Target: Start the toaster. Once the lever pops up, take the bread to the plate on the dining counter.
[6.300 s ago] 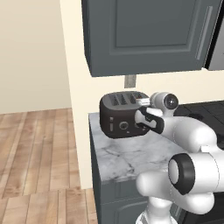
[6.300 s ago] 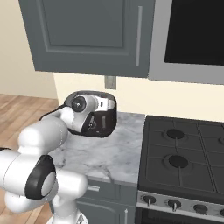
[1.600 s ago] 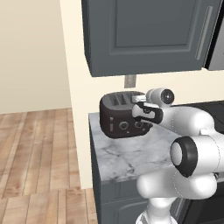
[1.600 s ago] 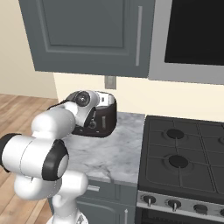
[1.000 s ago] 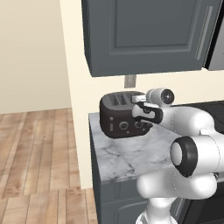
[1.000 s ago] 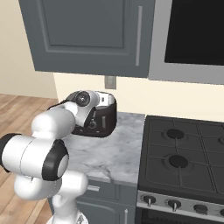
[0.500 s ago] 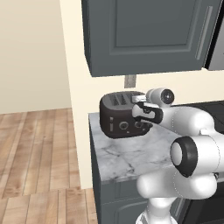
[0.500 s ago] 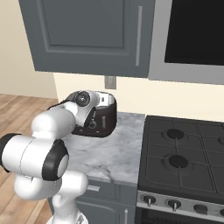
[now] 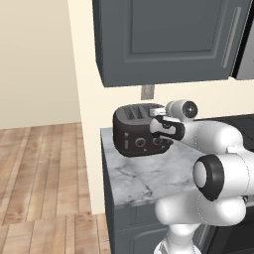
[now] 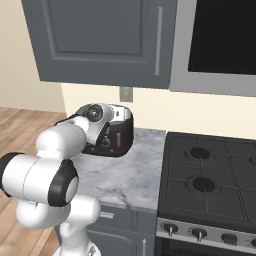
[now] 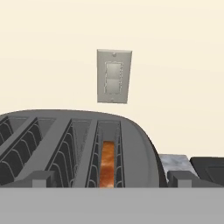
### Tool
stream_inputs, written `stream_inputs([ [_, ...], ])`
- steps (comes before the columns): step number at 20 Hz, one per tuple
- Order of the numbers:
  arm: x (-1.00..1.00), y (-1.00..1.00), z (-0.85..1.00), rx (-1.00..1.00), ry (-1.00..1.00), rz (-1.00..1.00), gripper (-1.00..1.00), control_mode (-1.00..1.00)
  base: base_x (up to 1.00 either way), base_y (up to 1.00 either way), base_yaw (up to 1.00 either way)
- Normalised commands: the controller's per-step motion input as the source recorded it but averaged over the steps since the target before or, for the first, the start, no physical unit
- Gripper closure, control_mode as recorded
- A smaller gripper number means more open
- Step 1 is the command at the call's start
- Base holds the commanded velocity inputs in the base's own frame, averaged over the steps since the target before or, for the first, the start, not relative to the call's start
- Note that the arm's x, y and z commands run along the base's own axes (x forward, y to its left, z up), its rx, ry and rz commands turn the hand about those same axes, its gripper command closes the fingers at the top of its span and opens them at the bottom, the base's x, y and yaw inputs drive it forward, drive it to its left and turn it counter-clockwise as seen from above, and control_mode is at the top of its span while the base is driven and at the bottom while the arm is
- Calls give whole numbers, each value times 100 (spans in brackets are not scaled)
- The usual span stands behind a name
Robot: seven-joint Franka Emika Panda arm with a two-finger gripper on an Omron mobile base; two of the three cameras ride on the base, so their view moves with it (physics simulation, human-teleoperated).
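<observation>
A: Where was the gripper (image 11: 112, 179), and how wide?

B: In the hand view its two dark tips stood spread as far apart as they go, one at 8 o'clock and one at 4 o'clock along the bottom, with nothing between them. It hovered over the toaster (image 11: 83, 146); whether a tip touched the casing couldn't be told.

A: And the bread (image 11: 107, 163)?

B: A thin brown, grainy slice, standing upright deep in the rightmost slot, at about 6 o'clock in the hand view.

A: The toaster itself?

B: Dark grey, smooth, boxy with rounded shoulders. In the left base view it sat at the back of the table (image 9: 149, 173), a grey-veined marble top, with two round knobs on its long face. Ribbed wire guides lined the slots.

A: Anything beyond it?

B: A pale rectangular wall outlet (image 11: 113, 76) at 12 o'clock on the cream wall. In the right base view a black stove (image 10: 210, 180) with round burners lay at 3 o'clock, touching the marble's edge.
</observation>
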Motion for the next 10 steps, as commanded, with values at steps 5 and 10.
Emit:
stream_inputs([
  [5,0,0,0,0,0,0,-100,-100,0,0,0],
  [10,0,0,0,0,0,0,-100,-100,0,0,0],
])
